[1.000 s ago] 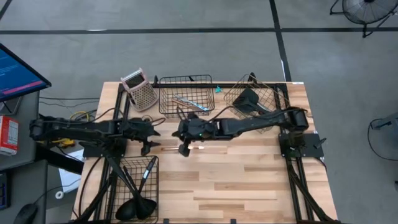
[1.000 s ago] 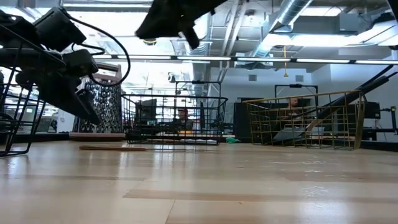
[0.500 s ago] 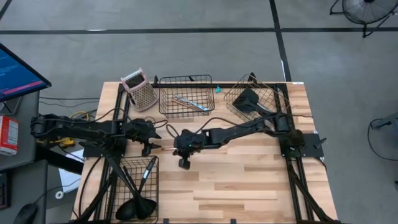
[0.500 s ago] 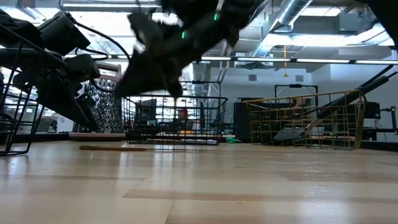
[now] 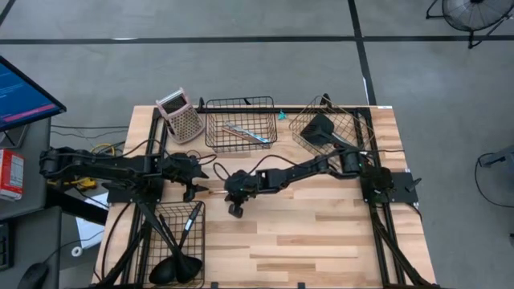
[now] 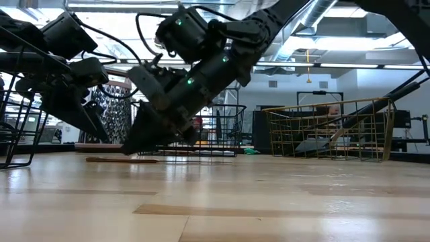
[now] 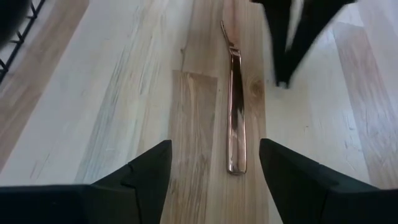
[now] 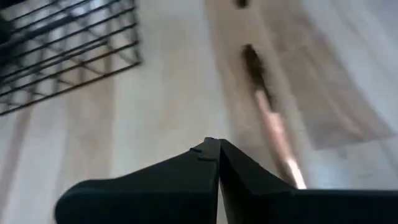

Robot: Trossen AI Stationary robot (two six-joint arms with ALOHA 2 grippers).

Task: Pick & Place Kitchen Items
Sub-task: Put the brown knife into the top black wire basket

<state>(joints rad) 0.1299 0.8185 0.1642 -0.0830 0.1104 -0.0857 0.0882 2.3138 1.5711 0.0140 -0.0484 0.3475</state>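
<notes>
Hovering clenched, the right tool point(image 5: 234, 195) nears the copper utensil point(image 7: 236, 116); left tool point(image 7: 214, 177) released.

utensil point(image 7: 236, 115): glossy copper metal | table point(image 7: 124, 93): matt pale wood

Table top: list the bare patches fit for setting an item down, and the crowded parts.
Free: the planks of the table between the black basket of utensils and the right arm's base. Crowded: the back edge, with the grater, black wire basket and copper basket, and mid-table, where both grippers flank the copper utensil.
</notes>
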